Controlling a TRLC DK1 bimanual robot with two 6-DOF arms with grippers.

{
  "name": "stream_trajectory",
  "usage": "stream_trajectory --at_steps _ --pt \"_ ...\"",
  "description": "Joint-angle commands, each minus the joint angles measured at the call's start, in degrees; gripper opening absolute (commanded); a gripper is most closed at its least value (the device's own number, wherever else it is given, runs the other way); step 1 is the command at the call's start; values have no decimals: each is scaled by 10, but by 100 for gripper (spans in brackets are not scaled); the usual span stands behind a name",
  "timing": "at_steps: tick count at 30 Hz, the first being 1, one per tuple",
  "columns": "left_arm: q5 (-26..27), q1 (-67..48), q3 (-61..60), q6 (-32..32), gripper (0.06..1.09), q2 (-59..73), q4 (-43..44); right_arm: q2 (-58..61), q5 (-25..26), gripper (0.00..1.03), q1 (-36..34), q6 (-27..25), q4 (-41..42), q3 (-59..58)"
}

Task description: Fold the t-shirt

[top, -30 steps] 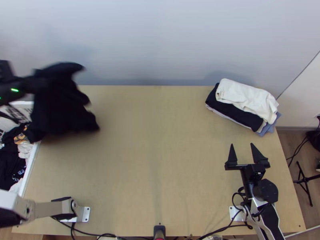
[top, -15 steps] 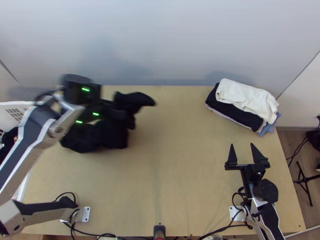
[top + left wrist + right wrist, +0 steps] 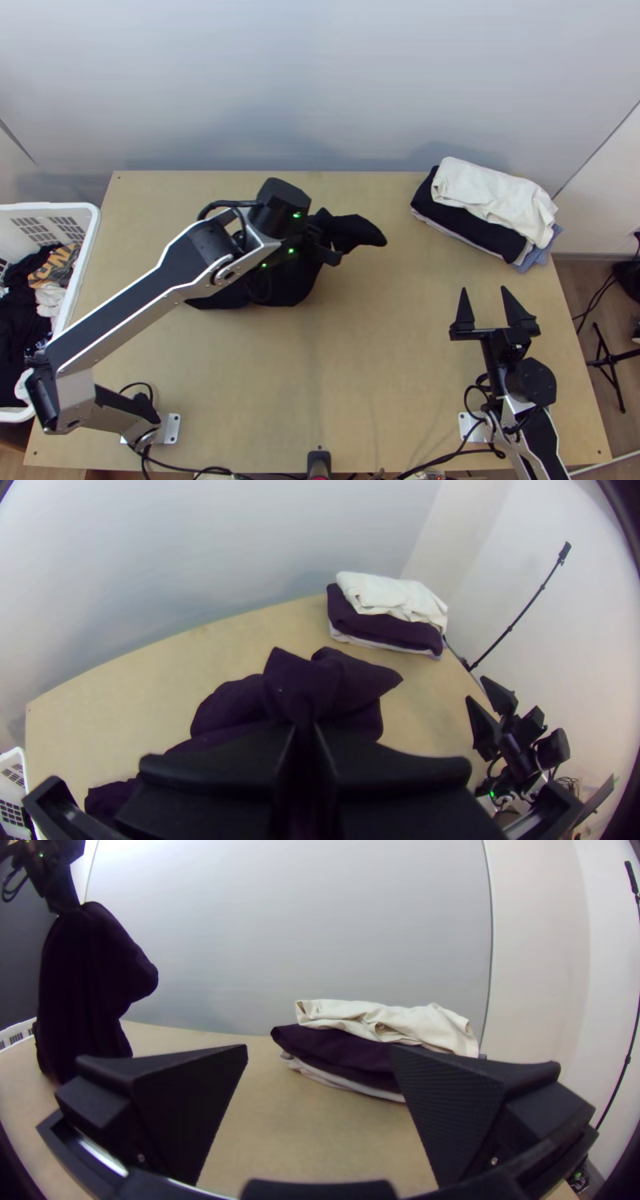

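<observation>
The left gripper (image 3: 325,253) is closing its jaws together on the black t-shirt (image 3: 356,232), with no gap showing in the left wrist view beyond the pinched cloth. The t-shirt is hanging bunched from these jaws above the table (image 3: 384,360), its upper part gathering at the fingertips and its folds draping below, as the right wrist view is showing; whether the lowest part is touching the wood, one cannot tell. In the top view a pointed flap is sticking out on the gripper's right side, and the bulk is lying beneath the arm.

The right gripper (image 3: 484,291) is holding its jaws wide apart with nothing between them, and is standing above the table's right part, its fingers pointing toward the far edge.

A stack of folded clothes (image 3: 460,222), with a white garment (image 3: 488,192) topping it, is occupying the far right corner. A white basket (image 3: 90,214) is bordering the left edge, and a pale wall (image 3: 360,80) is rising behind the far edge. Bare wood is extending between t-shirt and stack, and toward the near edge.
</observation>
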Motion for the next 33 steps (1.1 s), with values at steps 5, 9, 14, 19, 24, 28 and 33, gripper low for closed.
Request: stream_trajectory --at_steps 5,9,14,19,24,28,33 --pt "-4 -16 67 -17 9 -44 8 0 0 99 0 0 0 0" --pt "-10 -4 99 -21 9 -107 19 0 0 99 0 0 0 0" --pt "-36 32 99 -10 9 -195 87 0 0 99 0 0 0 0" --pt "-35 71 49 -8 9 -263 137 0 0 99 0 1 0 0" --pt "-28 134 -151 16 9 -309 197 0 0 99 0 0 0 0" --pt "32 242 -312 37 9 -331 264 0 0 99 0 0 0 0" --pt "83 346 -444 58 9 -326 301 0 0 99 0 0 0 0"
